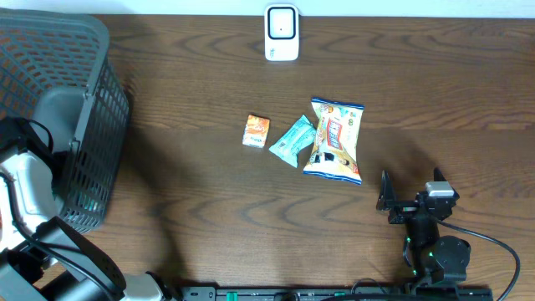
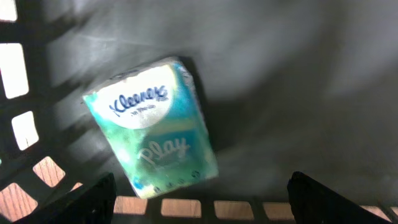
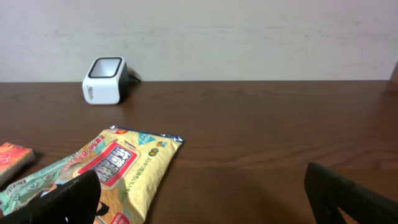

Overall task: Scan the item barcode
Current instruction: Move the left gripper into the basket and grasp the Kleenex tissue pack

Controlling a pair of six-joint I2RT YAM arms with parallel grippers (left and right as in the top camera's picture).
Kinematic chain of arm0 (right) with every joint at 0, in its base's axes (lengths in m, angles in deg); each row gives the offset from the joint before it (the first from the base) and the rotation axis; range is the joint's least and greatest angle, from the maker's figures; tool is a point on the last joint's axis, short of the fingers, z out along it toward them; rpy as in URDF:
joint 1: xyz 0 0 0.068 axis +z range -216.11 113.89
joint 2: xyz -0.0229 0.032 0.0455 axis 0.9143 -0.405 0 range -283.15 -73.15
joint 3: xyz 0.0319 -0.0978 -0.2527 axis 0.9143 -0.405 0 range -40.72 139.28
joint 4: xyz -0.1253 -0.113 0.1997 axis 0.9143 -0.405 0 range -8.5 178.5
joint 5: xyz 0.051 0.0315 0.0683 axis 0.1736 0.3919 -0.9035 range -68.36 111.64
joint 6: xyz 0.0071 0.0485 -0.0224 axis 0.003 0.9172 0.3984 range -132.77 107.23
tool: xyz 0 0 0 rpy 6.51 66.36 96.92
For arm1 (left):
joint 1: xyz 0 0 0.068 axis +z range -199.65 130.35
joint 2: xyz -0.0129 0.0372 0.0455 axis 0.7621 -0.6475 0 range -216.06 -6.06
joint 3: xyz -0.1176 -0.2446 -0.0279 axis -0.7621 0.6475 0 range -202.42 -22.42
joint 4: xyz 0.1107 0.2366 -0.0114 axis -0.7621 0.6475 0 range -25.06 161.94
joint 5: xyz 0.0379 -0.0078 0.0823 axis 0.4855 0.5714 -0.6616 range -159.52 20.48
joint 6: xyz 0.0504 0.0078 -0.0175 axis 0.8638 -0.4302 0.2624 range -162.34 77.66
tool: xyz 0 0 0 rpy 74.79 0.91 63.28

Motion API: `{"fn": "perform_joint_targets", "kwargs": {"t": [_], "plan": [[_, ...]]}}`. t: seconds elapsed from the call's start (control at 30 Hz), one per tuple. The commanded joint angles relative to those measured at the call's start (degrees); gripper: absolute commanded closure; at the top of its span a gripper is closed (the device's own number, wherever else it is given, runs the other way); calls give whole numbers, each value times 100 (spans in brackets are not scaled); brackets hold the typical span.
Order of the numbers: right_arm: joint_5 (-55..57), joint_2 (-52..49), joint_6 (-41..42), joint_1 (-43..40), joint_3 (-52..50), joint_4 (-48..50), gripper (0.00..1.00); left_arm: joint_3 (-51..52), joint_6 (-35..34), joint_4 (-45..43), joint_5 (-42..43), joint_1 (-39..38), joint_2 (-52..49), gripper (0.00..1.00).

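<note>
A Kleenex tissue pack [image 2: 152, 127], teal and white, lies tilted on the dark floor of the grey basket [image 1: 92, 58]. My left gripper [image 2: 202, 202] hangs open above it, with nothing between its fingers. The white barcode scanner [image 1: 282, 33] stands at the table's far edge, also in the right wrist view [image 3: 104, 81]. At mid-table lie a yellow snack bag [image 1: 334, 140], a teal packet [image 1: 293, 140] and a small orange box [image 1: 256, 131]. My right gripper [image 1: 410, 191] stands open and empty near the front edge, just right of the yellow bag [image 3: 124, 171].
The basket fills the table's left end, with its slotted wall [image 2: 242, 208] close below my left fingers. My left arm [image 1: 25, 176] reaches into it from the front left. A cable [image 1: 493, 242] trails from the right arm's wrist.
</note>
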Motion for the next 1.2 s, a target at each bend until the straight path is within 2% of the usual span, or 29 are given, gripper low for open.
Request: {"fn": "perform_joint_targets", "kwargs": {"t": [0.0,0.23,0.63,0.67,0.7,0.73,0.83,0.9,1.17], "plan": [[24,31,-17,66,-9,-22,1,177,-306,-28,-378,-9,-57,13],[26,31,-17,66,-9,-20,1,577,-341,-385,-629,-9,-103,13],[26,31,-17,66,-9,-22,1,614,-339,-564,-470,-13,-999,14],[26,31,-17,66,-9,-20,1,614,-337,-579,-474,-13,-1014,21],[26,31,-17,66,-9,-22,1,612,-334,-601,-474,-13,-1014,34],[26,31,-17,66,-9,-22,1,610,-313,-638,-474,-13,-1008,43],[26,31,-17,66,-9,-22,1,509,-293,-667,-474,-9,-973,59],[26,31,-17,66,-9,-22,1,391,-273,-627,-472,11,-898,64],[26,31,-17,66,-9,-22,1,-238,26,-387,-472,26,66,64]]}}
